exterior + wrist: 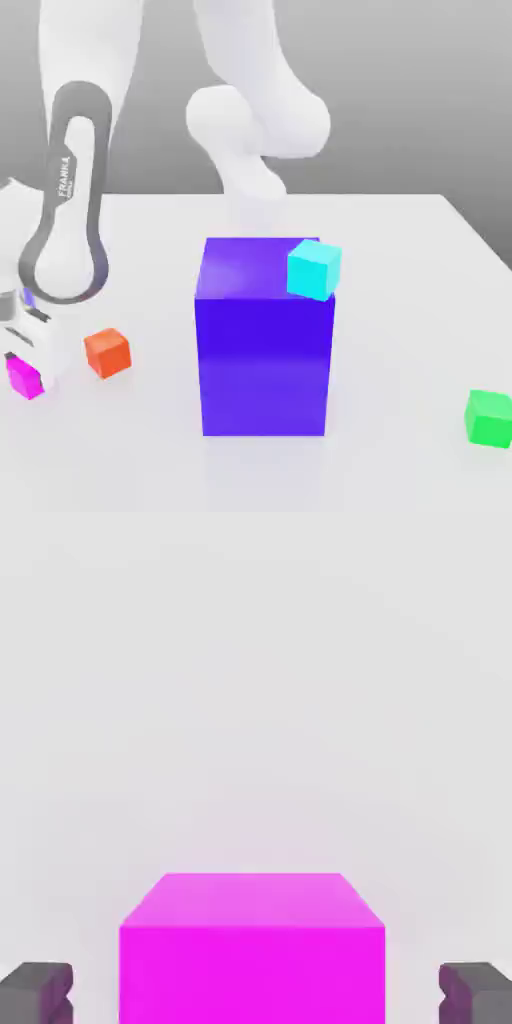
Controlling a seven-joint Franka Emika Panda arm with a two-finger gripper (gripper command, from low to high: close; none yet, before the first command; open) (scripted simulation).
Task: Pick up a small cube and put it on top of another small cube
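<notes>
The claw (256,997) straddles the small magenta cube (23,378) on the counter (420,300), fingers (38,992) flanking it with slim gaps. A shallow or off-centre pinch could let it slip during lifting.

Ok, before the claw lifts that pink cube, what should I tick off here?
1. Pink cube centred between the fingers of the claw: ok.
2. Fingers pressed on its sides: not ok, a gap shows on each side.
3. Orange cube apart from the claw: ok.
4. Orange cube's top bare for stacking: ok.
5. Cyan cube steady on the blue block: cannot tell; it sits at the top's edge.
</notes>
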